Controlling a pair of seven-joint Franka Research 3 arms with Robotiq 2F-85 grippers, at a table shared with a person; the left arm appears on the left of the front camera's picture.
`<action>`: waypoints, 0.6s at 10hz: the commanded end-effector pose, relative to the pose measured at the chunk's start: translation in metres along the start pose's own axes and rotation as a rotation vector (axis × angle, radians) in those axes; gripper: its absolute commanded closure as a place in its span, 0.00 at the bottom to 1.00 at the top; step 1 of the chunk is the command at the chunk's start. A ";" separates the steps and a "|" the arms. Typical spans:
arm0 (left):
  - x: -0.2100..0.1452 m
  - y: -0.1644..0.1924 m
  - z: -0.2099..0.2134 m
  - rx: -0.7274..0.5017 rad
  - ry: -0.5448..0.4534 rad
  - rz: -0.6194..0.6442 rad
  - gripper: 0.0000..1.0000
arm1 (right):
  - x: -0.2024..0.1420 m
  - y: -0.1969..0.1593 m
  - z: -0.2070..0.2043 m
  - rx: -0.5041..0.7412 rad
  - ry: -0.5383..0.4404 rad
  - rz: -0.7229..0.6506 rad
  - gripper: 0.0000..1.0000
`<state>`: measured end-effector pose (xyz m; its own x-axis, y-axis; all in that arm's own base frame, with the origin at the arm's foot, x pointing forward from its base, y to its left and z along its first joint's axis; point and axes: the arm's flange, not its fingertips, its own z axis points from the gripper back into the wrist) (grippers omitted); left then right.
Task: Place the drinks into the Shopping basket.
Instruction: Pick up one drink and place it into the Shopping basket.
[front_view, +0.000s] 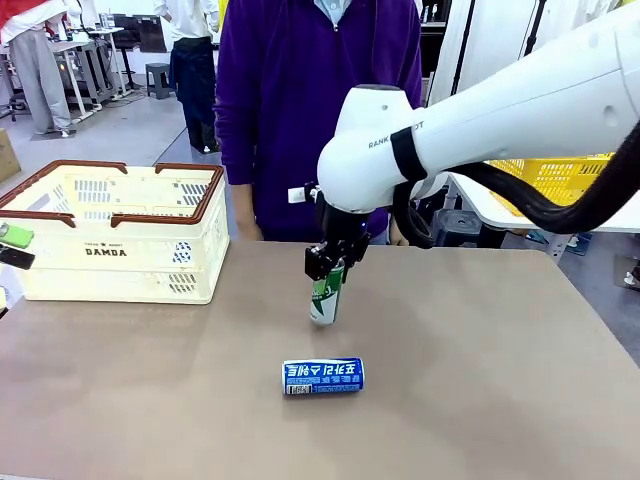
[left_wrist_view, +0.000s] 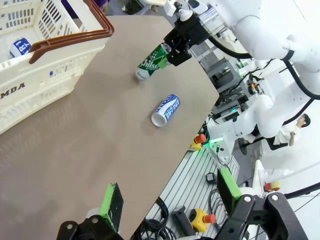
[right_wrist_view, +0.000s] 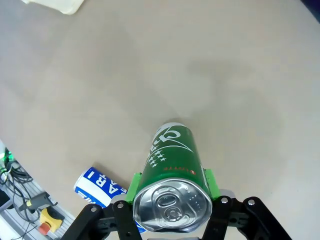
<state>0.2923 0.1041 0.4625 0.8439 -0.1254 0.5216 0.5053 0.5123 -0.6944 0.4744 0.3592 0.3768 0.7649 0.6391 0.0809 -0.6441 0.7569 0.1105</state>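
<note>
Gripping the green can (front_view: 326, 295) near its silver top, my right gripper (front_view: 333, 262) has both green pads clamped against its sides. The can hangs slightly tilted over the middle of the table (front_view: 480, 350); whether its base is clear of the surface I cannot tell. To do this step well, I judge I should rise straight up first, high enough to pass over the brown rim, then carry the can across to my left to the Shopping basket (front_view: 120, 250), which stands well apart at the far left of the table. A slim can held this high may swing, so a slow carry seems wise, and lowering it inside before letting go looks safer than dropping it. The blue can (front_view: 323, 376) lies on its side nearer my edge, close to the green one but apart from it, so a vertical lift should miss it. My left gripper (left_wrist_view: 170, 192) hangs with fingers spread wide, grasping nothing, near the table's edge. The basket stands upright, and the left wrist view shows a blue-and-white thing (left_wrist_view: 20, 47) lying in one corner, perhaps another can. A yellow mesh basket (front_view: 550, 180) sits on a table behind; its contents are hidden.
</note>
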 end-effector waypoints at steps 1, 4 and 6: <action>0.001 -0.002 0.000 -0.011 -0.015 0.002 0.00 | 0.009 0.005 0.003 -0.018 0.002 -0.016 1.00; 0.001 -0.002 0.000 -0.011 -0.015 0.002 0.00 | 0.001 0.004 0.018 -0.001 0.039 0.009 0.00; 0.001 -0.002 0.000 -0.011 -0.015 0.002 0.00 | -0.010 -0.011 0.072 0.122 0.047 0.013 0.00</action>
<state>0.2923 0.1041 0.4625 0.8440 -0.1252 0.5215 0.5052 0.5123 -0.6945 0.4739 0.3535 0.4146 0.7622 0.6460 0.0417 -0.6439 0.7499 0.1515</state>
